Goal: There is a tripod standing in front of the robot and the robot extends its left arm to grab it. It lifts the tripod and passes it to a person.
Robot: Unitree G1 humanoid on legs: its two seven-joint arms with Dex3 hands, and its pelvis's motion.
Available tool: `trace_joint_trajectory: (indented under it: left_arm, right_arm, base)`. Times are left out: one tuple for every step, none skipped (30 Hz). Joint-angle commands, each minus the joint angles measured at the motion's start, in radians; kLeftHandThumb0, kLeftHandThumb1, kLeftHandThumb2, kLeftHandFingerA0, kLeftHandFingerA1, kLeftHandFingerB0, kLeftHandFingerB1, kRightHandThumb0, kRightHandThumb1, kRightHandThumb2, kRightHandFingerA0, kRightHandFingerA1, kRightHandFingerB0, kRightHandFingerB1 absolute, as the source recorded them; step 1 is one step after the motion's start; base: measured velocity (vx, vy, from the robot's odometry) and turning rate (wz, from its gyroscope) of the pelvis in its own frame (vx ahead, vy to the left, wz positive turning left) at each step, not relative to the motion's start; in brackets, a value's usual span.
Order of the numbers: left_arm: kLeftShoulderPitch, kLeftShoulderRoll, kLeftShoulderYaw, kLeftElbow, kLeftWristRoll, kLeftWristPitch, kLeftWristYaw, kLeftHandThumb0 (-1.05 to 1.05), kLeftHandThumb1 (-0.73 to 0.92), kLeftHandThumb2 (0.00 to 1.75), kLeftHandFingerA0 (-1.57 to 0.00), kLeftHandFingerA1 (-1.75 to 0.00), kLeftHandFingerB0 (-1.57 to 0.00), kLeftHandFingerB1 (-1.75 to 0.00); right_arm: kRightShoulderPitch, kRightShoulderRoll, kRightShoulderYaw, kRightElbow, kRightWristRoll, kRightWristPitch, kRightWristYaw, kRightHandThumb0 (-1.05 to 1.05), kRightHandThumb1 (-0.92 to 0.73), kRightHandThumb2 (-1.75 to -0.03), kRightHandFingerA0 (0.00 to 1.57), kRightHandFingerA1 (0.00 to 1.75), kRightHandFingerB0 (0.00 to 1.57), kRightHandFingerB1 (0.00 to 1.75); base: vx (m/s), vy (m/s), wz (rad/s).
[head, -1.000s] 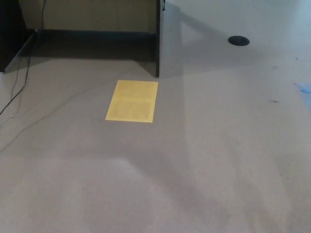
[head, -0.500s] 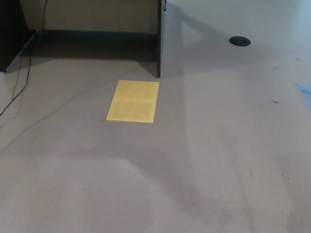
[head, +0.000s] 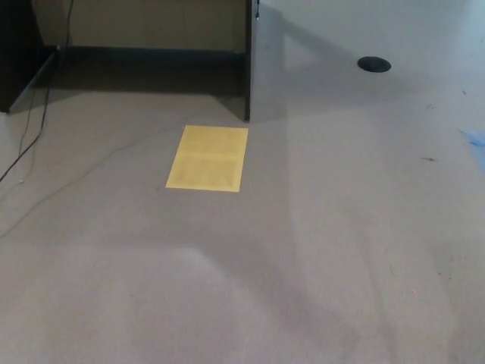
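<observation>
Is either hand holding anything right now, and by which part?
It cannot be told: neither hand shows in the head view, and no tripod is in sight. The floor with a yellow sheet shows.

no part of the robot's body appears in the head view. left arm: out of frame; nothing enters from the picture's left edge. left hand: out of frame; finger pose cannot be reported. right arm: out of frame; nothing enters from the picture's right edge. right hand: out of frame; finger pose cannot be reported. no forearm or wrist shows along the bottom edge. no person's hand, sleeve or legs show either.
</observation>
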Motion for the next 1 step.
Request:
trace_joint_trajectory:
  left_arm:
    - [0.002, 0.020, 0.001, 0.008, 0.006, -0.020, -0.002, -0.53, 0.44, 0.69, -0.22, -0.42, -0.15, -0.36]
  right_arm:
    - [0.016, -0.003, -0.004, 0.005, 0.003, -0.007, -0.009, -0.38, -0.67, -0.61, 0.71, 0.42, 0.53, 0.37]
  base:
    - [0.00, 0.000, 0.00]
